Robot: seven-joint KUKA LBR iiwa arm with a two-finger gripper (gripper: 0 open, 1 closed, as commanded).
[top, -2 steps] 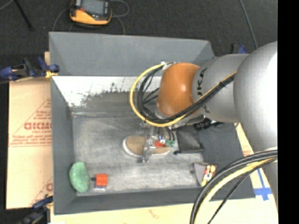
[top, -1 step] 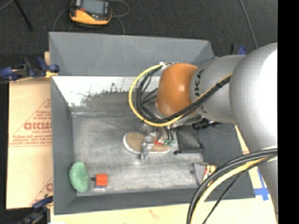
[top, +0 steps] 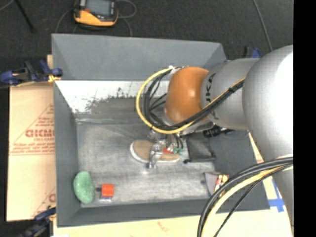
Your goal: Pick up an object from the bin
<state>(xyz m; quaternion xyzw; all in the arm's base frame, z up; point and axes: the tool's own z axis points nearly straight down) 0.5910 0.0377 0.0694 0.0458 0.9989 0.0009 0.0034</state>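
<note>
End effector (top: 155, 158): lowered to the floor of the bin (top: 118, 132), near the middle and a little right of centre. Whether it is spread or pressed together cannot be told, as the wrist and its orange cover (top: 185, 95) hide most of it from above. Yellow and black cables (top: 143, 98) loop round the cover.

Thing under it: a tan oval thing (top: 140, 151) with a pale rim, flat like a small shoe sole, lying on the bin floor at centre. The end effector's tip stands over its right end and looks to be touching it. A grip cannot be confirmed.

Other contents of the bin:
- green lump (top: 83, 187), rounded, in the near-left corner against the left wall.
- orange-red block (top: 106, 190), small and squarish, just beside the green lump on its right, well apart from the end effector.

The arm (top: 247, 98) enters over the bin's right rim.
</note>
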